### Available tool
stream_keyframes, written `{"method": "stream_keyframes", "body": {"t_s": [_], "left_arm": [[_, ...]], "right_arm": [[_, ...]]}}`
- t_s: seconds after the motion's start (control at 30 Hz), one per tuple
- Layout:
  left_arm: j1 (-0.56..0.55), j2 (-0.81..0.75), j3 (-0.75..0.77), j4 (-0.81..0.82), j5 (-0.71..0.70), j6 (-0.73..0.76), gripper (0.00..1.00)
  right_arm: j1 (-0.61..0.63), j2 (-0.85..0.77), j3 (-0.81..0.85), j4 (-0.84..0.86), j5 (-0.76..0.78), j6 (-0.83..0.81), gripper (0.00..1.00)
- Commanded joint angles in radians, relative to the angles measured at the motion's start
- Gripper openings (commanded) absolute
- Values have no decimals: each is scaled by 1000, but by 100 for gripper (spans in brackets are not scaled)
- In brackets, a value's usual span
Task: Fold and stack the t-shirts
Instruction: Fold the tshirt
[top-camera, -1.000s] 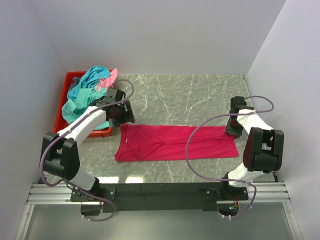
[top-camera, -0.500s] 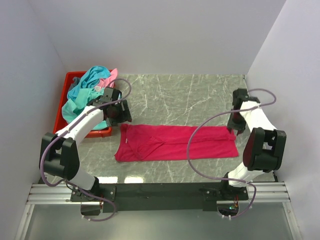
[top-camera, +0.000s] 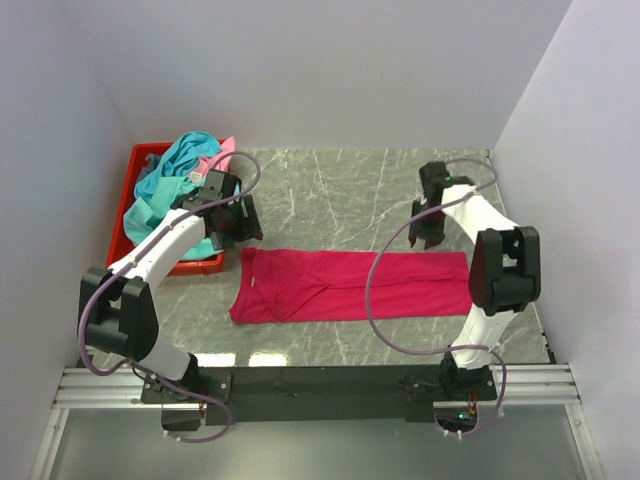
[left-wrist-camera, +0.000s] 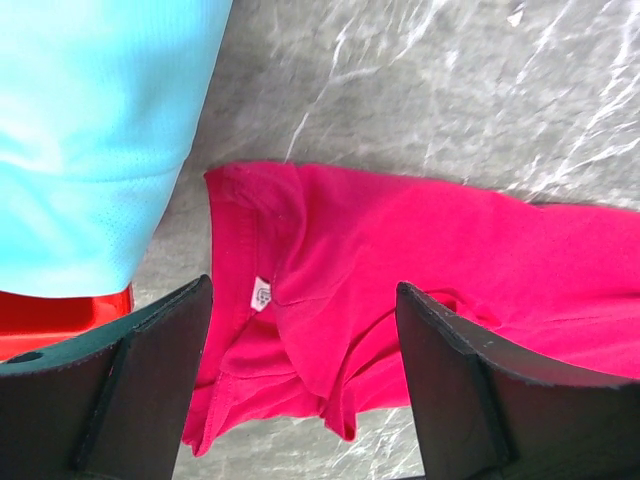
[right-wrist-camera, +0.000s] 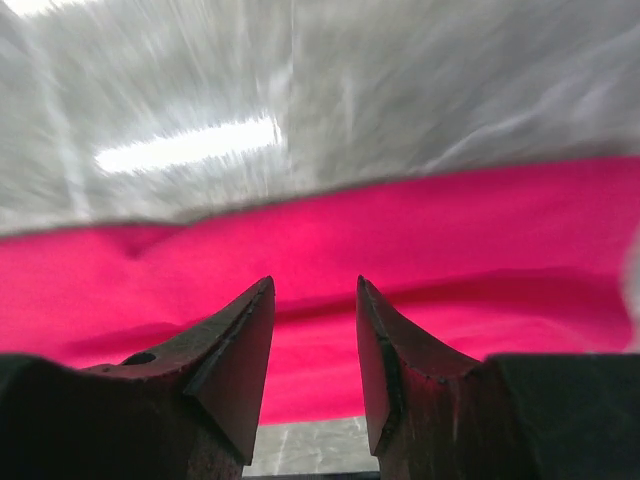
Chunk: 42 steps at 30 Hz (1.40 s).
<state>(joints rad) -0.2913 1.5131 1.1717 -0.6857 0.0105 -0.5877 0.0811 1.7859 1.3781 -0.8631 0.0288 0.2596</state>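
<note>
A magenta-red t-shirt (top-camera: 350, 285) lies flat on the grey marble table (top-camera: 340, 190), folded into a long band. My left gripper (top-camera: 240, 230) hovers just past its left, collar end, open and empty. In the left wrist view the left gripper (left-wrist-camera: 302, 290) has its jaws wide apart over the collar and white tag (left-wrist-camera: 262, 293). My right gripper (top-camera: 428, 228) hangs over the band's far edge, right of middle. In the right wrist view the right gripper (right-wrist-camera: 315, 282) is open above the magenta cloth (right-wrist-camera: 330, 240), holding nothing. Teal (top-camera: 170, 185) and light pink (top-camera: 222, 155) t-shirts lie heaped in the bin.
A red plastic bin (top-camera: 135, 165) stands at the far left, and a teal shirt (left-wrist-camera: 95, 130) hangs over its rim (left-wrist-camera: 60, 320) next to the left gripper. White walls close in the back and both sides. The arm bases sit on a rail (top-camera: 320, 385) at the near edge.
My right gripper has swung from the shirt's right end leftward and farther back, to the shirt's far edge. My left gripper has drawn back slightly toward the bin. The shirt has not moved.
</note>
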Motion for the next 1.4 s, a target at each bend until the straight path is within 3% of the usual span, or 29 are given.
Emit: {"method": "stream_keyframes", "body": {"t_s": [0.0,0.4,0.77,1.37], "left_arm": [[3,-40,36,-3,-7,-12,79],[4,-62,-23,18,3,-8,79],[4,-11,-37,61,34,-9,79],[3,216,69,83,49,-12,58]], "right_arm": [[12,-2,-100,41,-26,20,46],[23,-63,-292,67,-23,12,46],[32,-95,-277,38,5,26,45],[22,-2,-278,108,0,64,45]]}}
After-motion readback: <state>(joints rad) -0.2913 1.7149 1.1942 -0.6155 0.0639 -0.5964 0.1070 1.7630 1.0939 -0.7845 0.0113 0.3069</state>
